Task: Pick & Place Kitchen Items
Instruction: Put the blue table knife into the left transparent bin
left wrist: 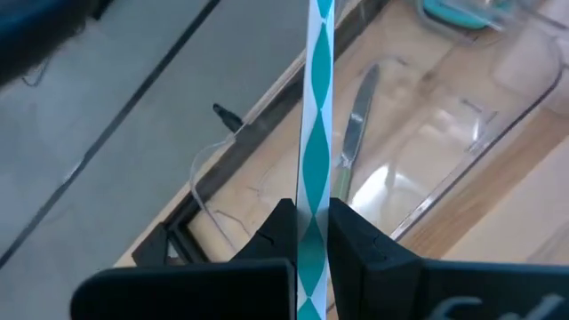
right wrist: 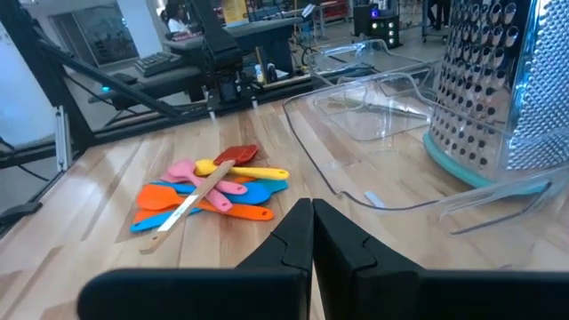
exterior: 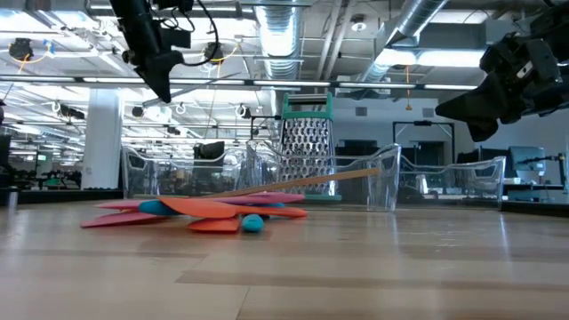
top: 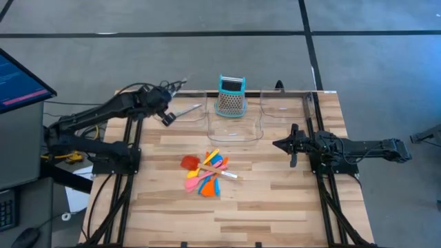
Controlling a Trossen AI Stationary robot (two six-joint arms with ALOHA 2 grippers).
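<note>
The left gripper (top: 167, 120) hangs above the left clear plastic tray (top: 180, 118), jaws clamped on a thin teal-and-white striped strip (left wrist: 314, 160); a silvery metal knife lies in that tray. The colourful plastic spoons and spatulas (top: 205, 172) sit heaped mid-table. The right gripper (top: 278, 145) waits at the right, jaws together

Teal-and-white diamond-striped strip (left wrist: 314, 133) in the left gripper (left wrist: 311, 233); beside the teal-topped grater (top: 231, 96), orange, red, pink, blue, yellow utensils (top: 205, 172)
</note>
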